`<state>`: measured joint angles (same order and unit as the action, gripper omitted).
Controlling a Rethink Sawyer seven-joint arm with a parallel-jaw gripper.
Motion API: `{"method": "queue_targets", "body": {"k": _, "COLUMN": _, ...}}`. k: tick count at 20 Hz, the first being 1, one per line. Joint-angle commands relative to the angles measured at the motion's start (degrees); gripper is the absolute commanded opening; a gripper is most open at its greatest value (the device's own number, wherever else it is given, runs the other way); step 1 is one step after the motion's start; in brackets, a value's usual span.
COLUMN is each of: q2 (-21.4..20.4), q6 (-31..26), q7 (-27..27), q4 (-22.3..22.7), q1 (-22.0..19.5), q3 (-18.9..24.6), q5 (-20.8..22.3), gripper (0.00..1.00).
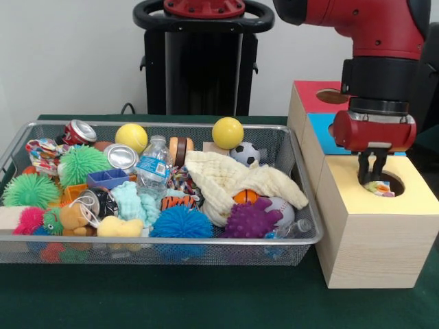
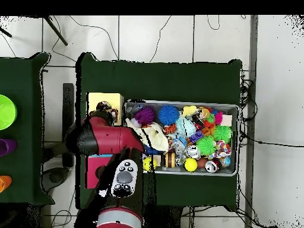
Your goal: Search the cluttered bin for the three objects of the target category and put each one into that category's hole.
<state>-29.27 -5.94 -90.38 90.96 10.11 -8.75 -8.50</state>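
Note:
My gripper (image 1: 370, 179) hangs at a tilt over the round hole (image 1: 394, 184) in the yellow-topped wooden box (image 1: 411, 199), right of the bin. A small multicoloured object (image 1: 379, 188) sits in the hole's mouth right at the gripper's tip; whether it is held or lying loose cannot be told. The wire mesh bin (image 1: 171, 241) is packed with toys: yellow balls (image 1: 228, 131), a mini soccer ball (image 1: 245, 153), spiky balls in green (image 1: 82, 163), blue (image 1: 181, 221) and purple (image 1: 251, 219), cans (image 1: 80, 131), a water bottle (image 1: 153, 166) and a cream cloth (image 1: 226, 179). In the overhead view the arm (image 2: 107, 139) covers the boxes beside the bin (image 2: 228, 107).
Behind the yellow box stand a blue-topped box (image 1: 319, 131) and a red-topped box (image 1: 309, 96) with its own hole (image 1: 332, 96). A green cloth (image 1: 171, 295) covers the table. Overhead, coloured bowls (image 2: 5, 111) sit on a side table at the left.

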Motion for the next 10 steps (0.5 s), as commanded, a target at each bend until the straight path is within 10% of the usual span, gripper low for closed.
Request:
{"method": "queue_targets", "body": {"k": 1, "q2": -3.1, "q6": -8.9, "q7": -9.3, "q4": 5.4, "q1": -1.6, "q3": 4.9, "q5": -0.7, "gripper": 0.0}}
{"method": "queue_targets", "body": {"k": 10, "q2": -5.7, "q6": -13.6, "q7": -10.2, "q4": 5.5, "q1": -1.9, "q3": 6.8, "q5": -2.5, "gripper": 0.0}}
